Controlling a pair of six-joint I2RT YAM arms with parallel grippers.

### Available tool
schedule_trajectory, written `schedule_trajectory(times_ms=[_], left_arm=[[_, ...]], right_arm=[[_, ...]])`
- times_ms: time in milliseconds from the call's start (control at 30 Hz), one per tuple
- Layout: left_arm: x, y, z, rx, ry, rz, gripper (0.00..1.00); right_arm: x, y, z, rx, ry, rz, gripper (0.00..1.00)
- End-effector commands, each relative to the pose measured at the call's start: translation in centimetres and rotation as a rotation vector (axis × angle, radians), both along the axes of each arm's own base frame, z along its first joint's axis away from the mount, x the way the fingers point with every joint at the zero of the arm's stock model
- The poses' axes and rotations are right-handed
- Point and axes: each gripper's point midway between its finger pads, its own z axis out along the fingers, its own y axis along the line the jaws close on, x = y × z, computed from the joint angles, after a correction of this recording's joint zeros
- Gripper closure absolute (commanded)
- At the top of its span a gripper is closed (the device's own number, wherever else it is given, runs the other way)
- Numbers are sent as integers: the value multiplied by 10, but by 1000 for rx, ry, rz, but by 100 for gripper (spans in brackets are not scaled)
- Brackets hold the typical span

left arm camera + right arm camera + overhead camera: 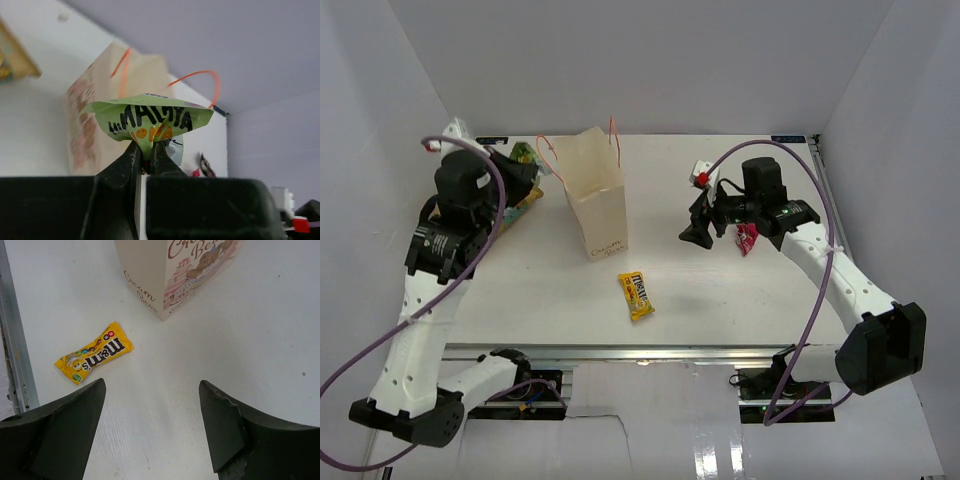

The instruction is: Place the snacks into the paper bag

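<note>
There, my left gripper (145, 156) was clamped tight on a green wrapper (150, 120), held up off the table, with the paper bag (100, 115) standing upright just beyond. My right gripper (152, 425) hung with its jaws spread wide and empty. Past it the yellow candy pack (95, 352) lay flat near the bag's front corner.

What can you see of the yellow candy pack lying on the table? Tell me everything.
The yellow candy pack is a small, glossy, crinkly packet with dark brown lettering and crimped ends. It lies flat and askew on the white table, in front of the paper bag and apart from it. Only the table touches it.
</note>
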Motion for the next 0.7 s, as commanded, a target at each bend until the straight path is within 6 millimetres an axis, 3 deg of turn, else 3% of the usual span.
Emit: schedule_trajectory(times_ms=[0, 33, 67, 133, 167, 367, 533, 567, 667], left_arm=[[36, -27, 44, 153, -133, -177, 100], [40, -32, 65, 155, -180, -201, 100], [57, -41, 56, 165, -152, -232, 100], [71, -48, 55, 193, -145, -259, 100], [84, -55, 47, 194, -123, -280, 100], [117, -70, 1, 214, -7, -314, 100], [125, -84, -15, 207, 28, -365, 75], [125, -86, -16, 205, 32, -373, 63], [125, -91, -16, 204, 31, -400, 51]], right_arm=[[3, -2, 3, 16, -15, 0, 19], [4, -4, 1, 13, -14, -7, 19], [7, -8, 0, 11, -11, -24, 19], [10, -12, -1, 15, 6, -48, 19], [12, -16, -2, 16, 14, -61, 19], [27, -47, -7, 22, 44, -164, 19], [35, -66, -18, 5, 70, -235, 19], [38, -71, -23, 0, 86, -260, 19], [49, -84, -36, -24, 126, -336, 19]])
